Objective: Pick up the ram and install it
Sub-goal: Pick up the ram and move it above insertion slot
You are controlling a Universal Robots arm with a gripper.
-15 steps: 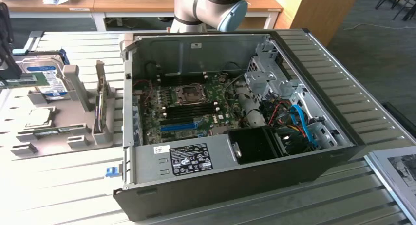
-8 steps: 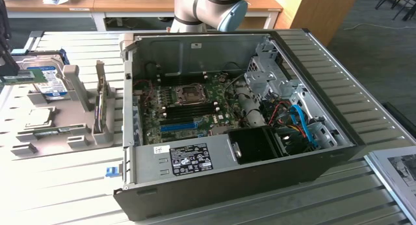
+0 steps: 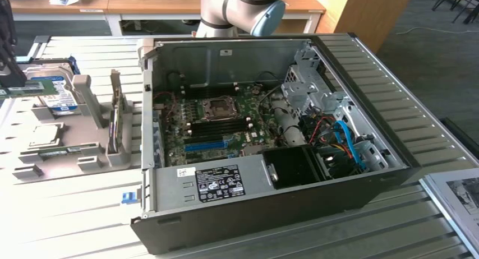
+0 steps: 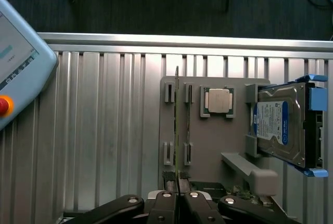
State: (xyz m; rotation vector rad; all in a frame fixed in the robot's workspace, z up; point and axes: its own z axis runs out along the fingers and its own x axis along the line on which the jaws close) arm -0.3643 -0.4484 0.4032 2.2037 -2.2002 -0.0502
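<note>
Pincer (image 4: 178, 193) clamps the ram (image 4: 177, 130), near the blue-labelled hard drive (image 4: 281, 125).

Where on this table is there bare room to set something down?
Widest free patch: bare table slats between the pendant and the parts holder. Also slats at the exterior view's lower left, bordered by the holder and the computer case. Crowded: the holder, with the hard drive and the hand on the ram.

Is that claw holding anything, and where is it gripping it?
The gripper is shut on the ram, pinching the thin green stick across its flat faces, apparently near its middle.
</note>
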